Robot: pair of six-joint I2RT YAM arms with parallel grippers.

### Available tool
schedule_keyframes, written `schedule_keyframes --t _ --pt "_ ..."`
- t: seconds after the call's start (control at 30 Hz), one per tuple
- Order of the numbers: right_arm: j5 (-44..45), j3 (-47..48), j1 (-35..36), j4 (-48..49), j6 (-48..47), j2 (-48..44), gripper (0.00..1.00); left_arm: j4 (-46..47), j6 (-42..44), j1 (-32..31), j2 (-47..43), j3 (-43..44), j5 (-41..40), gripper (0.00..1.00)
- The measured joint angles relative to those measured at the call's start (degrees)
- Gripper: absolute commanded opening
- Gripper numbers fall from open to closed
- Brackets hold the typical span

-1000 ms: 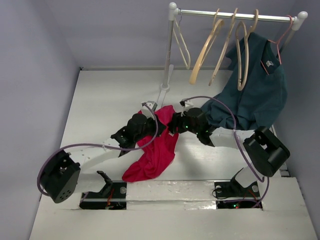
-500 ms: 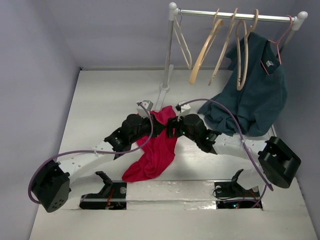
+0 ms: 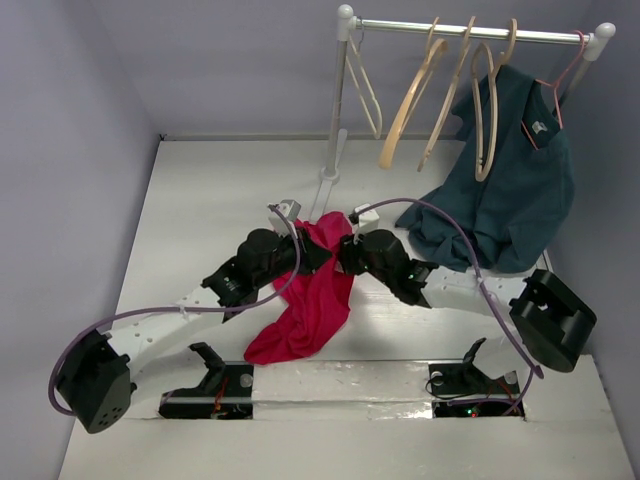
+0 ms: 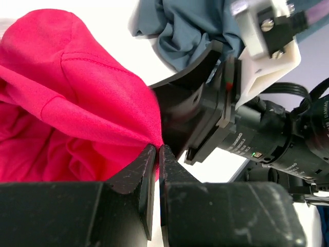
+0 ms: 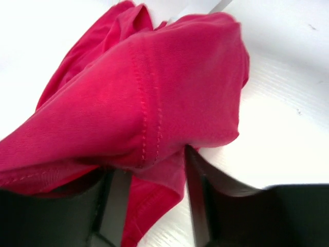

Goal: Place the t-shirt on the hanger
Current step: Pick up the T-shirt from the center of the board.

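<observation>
The crimson-red soft t-shirt (image 3: pixel 312 300) lies crumpled at the centre of the white table (image 3: pixel 200 200). The left gripper (image 4: pixel 157 149) is clenched on its edge. The right gripper (image 5: pixel 150 162) straddles a stitched fold from 3 o'clock; I cannot tell whether it is grasping. The light tan wooden hanger (image 3: pixel 408 110) hangs from the white rail (image 3: pixel 470 30) at 1 o'clock.

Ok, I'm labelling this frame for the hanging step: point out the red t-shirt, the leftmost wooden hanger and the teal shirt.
red t-shirt (image 3: pixel 312 300), top view, middle of the crumpled cloth.
leftmost wooden hanger (image 3: pixel 404 112), top view, its curved shoulder.
teal shirt (image 3: pixel 515 195), top view, its front panel.
</observation>
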Motion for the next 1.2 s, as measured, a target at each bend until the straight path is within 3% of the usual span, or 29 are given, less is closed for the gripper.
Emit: schedule_keyframes --t 0.1,0.13,0.2,0.23,0.33,0.43,0.6,0.9,0.97,1.0,1.03,1.07,1.2 --pt "1.42 0.02 0.0 1.33 -0.35 -0.22 0.16 -1.33 -0.09 0.0 -0.9 0.0 -0.48 0.0" --pt "1.79 -0.09 0.0 1.66 -0.37 -0.74 0.0 -1.81 -0.07 0.0 -1.11 0.0 -0.79 0.0" --pt "2.27 -0.28 0.0 1.57 -0.2 -2.69 0.0 -2.95 0.13 0.02 -1.38 0.0 -1.86 0.0" --pt "2.49 -0.33 0.0 1.53 -0.13 -3.8 0.0 -3.39 0.22 0.02 -1.49 0.0 -2.29 0.06" --pt "2.05 -0.31 0.0 0.74 -0.15 -7.06 0.0 -4.31 1.46 0.13 -1.22 0.0 -3.65 0.36" --pt "0.9 0.59 0.0 -2.62 -0.15 -8.55 0.0 -4.02 3.1 0.28 -0.13 0.0 -3.96 0.51" --pt "-1.09 2.73 0.0 -9.57 -0.17 -8.57 0.0 -2.4 5.42 0.04 2.8 0.13 -3.54 0.57" --pt "-2.93 6.73 0.0 -16.31 0.42 -8.11 0.0 -1.7 10.36 -3.85 8.63 3.89 -6.64 0.53" --pt "-3.41 6.73 0.0 -16.94 0.61 -8.11 0.0 -1.75 11.43 -4.22 10.32 5.16 -8.92 0.27" --pt "-3.61 6.73 0.0 -17.27 0.72 -8.11 0.0 -1.88 11.8 -4.35 10.93 5.62 -9.99 0.21" --pt "-3.65 6.73 0.0 -17.64 0.81 -8.11 0.0 -2.12 12.48 -4.61 11.3 5.92 -11.19 0.07" --pt "-3.67 6.73 0.0 -18.03 0.98 -8.11 0.0 -2.36 12.66 -4.68 11.5 6.21 -12.31 0.0" --pt "-2.51 6.73 0.0 -19.69 1.55 -8.11 0.0 -3.06 13.33 -5.33 11.04 6.67 -15.34 0.0"
